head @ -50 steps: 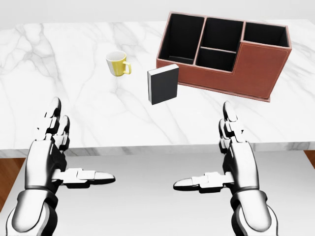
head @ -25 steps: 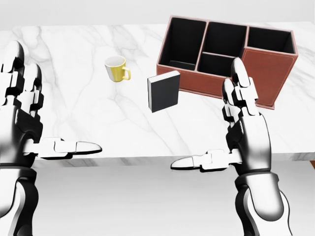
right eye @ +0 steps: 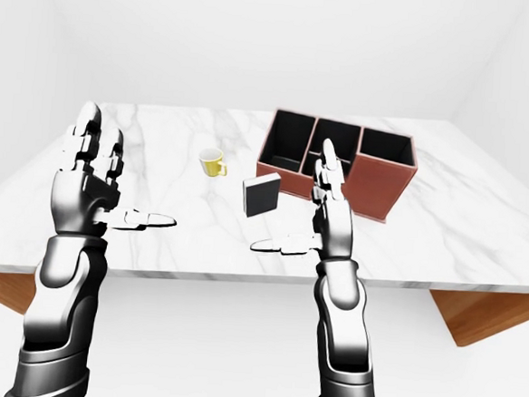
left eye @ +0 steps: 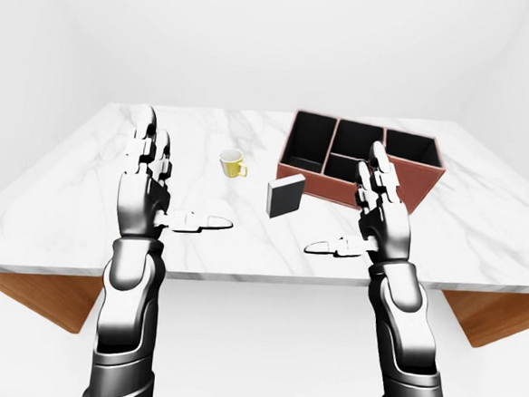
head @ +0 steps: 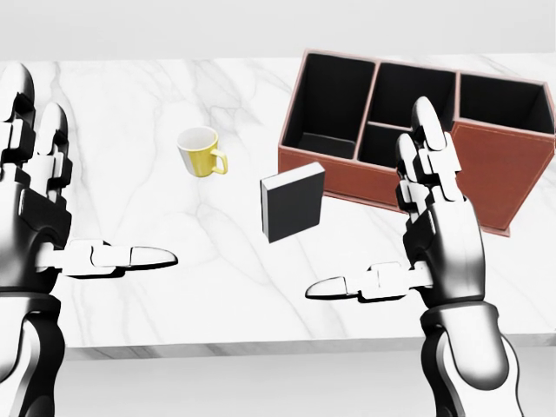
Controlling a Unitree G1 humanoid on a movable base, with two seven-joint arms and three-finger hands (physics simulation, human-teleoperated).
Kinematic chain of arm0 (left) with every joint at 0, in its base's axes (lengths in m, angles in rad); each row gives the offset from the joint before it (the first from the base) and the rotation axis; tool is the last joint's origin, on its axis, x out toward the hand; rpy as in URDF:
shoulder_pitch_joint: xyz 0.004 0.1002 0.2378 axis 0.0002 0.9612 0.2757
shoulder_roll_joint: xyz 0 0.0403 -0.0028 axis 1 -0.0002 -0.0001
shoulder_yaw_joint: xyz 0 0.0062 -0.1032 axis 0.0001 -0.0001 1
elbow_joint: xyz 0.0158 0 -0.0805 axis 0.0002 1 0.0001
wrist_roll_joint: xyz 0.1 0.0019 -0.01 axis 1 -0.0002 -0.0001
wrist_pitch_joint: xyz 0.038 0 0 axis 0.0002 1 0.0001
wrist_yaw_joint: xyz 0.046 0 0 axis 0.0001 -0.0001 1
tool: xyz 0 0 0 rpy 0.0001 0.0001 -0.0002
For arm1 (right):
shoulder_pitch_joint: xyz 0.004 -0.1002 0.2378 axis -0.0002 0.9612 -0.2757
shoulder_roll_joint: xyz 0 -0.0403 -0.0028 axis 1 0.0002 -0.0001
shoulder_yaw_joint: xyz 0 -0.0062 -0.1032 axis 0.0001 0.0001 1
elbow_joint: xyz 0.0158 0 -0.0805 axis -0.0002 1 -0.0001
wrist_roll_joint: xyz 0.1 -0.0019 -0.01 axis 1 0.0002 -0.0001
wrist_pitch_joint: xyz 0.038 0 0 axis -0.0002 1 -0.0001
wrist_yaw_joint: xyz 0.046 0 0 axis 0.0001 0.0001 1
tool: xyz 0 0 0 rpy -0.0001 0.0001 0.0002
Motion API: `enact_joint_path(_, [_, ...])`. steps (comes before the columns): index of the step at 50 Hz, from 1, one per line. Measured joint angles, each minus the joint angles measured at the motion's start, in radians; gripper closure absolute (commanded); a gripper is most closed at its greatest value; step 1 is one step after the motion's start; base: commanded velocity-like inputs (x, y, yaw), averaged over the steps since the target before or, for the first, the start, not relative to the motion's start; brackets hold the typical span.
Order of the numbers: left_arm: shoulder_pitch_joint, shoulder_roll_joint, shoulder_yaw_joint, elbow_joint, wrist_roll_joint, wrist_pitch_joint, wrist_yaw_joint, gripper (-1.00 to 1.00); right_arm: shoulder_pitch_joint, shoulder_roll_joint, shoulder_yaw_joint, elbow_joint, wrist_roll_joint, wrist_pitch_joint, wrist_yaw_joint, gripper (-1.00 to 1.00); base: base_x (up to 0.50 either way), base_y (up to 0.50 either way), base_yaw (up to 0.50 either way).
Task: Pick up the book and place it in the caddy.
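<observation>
Head view: book [head: 292, 201] stands upright on the marble table [head: 139, 113], roughly mid-table and nearer the near edge than the far one, just beside the near-left corner of the caddy [head: 486, 165]; whether the two touch I cannot tell. Dark cover faces the camera, pale page edge along the top and left, so it offers thin sides for a pinch rather than a flat face.

Caddy sits toward the far right part of the table, open side up, several black compartments, all looking empty; the tall left one seems the likeliest slot for a book.

Yellow mug [head: 201, 152] sits left of the book, apart from it, handle pointing right.

Left hand [head: 39, 217] is raised over the table's left side, fingers spread upward, thumb out sideways, holding nothing. Right hand [head: 434, 239] mirrors it over the near edge, below the caddy, fingers apart, empty, thumb pointing toward the book.

Both palms face away from the camera. Judgement: pre-grasp pose, nothing picked up yet; right hand is closer and better placed for the reach.
</observation>
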Motion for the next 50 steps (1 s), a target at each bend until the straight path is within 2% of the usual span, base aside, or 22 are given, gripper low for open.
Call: enact_joint_path(50, [0.014,-0.009,-0.009,0.009,0.006,0.000,0.002,-1.00,0.008,0.000,0.005,-0.001,-0.012,0.000,0.011,-1.00,0.37,0.00,0.00])
